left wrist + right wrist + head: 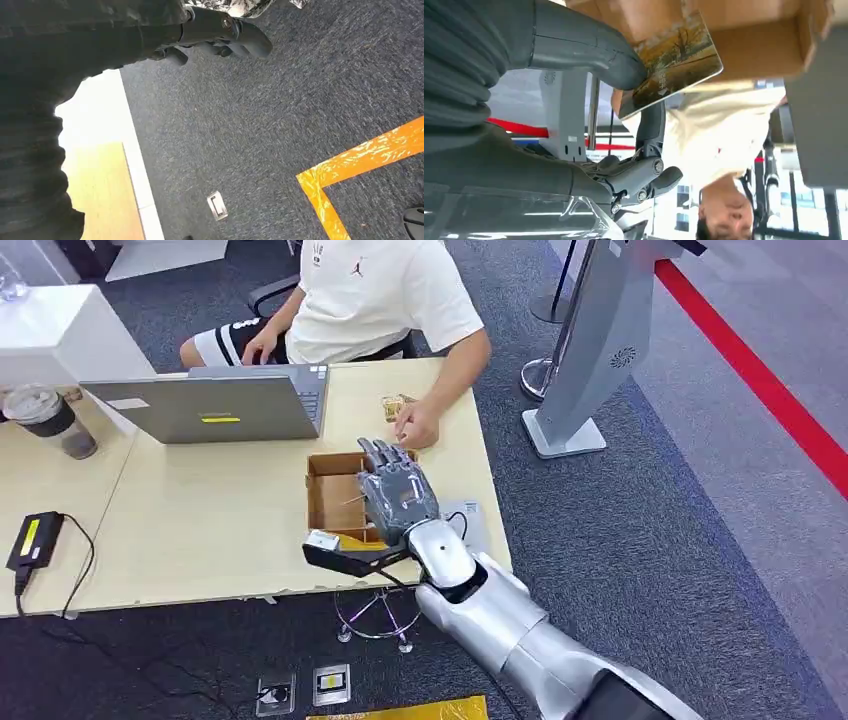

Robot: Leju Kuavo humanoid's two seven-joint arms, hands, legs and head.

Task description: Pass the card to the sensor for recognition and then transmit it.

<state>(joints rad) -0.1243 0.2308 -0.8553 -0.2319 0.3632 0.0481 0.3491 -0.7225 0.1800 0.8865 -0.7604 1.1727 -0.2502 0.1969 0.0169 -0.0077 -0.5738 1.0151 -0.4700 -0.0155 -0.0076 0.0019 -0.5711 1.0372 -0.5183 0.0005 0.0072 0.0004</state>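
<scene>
The robot's right hand [398, 492] hangs over an open cardboard box [330, 495] near the right front corner of the tabletop [200, 540], pinching a picture card [671, 62] between its thumb [589, 52] and a finger, with the card just above the box's inside. A flat grey sensor pad [470, 523] lies on the tabletop just right of the box, by the right edge. The left hand [220, 30] hangs over dark carpet [260, 125] with curled fingers holding nothing, while a seated person [380, 290] rests a hand [415, 425] near the back right corner beside a laptop [215, 405].
</scene>
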